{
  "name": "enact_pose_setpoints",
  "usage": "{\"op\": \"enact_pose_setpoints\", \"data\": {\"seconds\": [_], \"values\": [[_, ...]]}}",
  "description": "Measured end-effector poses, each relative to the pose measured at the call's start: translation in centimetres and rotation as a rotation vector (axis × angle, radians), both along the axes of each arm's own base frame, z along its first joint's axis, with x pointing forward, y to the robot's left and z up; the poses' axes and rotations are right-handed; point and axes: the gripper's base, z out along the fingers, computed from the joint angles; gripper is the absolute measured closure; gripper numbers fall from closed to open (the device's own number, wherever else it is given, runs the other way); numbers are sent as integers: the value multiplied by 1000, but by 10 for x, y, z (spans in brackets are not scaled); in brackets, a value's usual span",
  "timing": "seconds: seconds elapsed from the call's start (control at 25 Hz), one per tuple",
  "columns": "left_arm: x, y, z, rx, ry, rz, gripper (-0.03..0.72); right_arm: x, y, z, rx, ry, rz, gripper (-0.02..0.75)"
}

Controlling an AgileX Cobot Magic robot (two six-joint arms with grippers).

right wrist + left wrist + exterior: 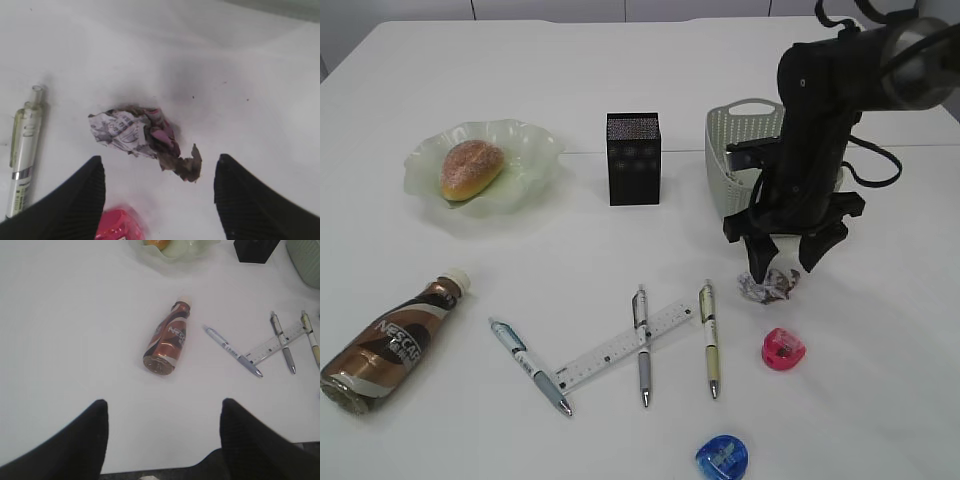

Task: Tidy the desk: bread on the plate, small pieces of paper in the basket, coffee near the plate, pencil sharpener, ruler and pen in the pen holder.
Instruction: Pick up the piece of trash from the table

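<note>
My right gripper hangs open just above a crumpled piece of paper, which lies on the table in front of the white basket. The bread sits on the pale green plate. A coffee bottle lies on its side at the front left. Three pens and a ruler lie in the middle front, before the black pen holder. Pink and blue pencil sharpeners lie at the front right. My left gripper is open and empty over bare table.
The right arm stands in front of the basket and hides part of it. The pink sharpener lies close by the right gripper's left finger. A pale pen lies left of the paper.
</note>
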Motion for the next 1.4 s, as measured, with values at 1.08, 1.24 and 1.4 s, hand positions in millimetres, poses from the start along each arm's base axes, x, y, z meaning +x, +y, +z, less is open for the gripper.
{"op": "enact_pose_setpoints", "data": {"seconds": [1.08,1.24,1.4], "values": [[0,0,0,0,0,0,182,6,2,-22,6,0,-4,205],[0,0,0,0,0,0,182,6,2,-22,6,0,-4,205],[0,0,0,0,0,0,183,6,2,-22,6,-1,-4,205]]}}
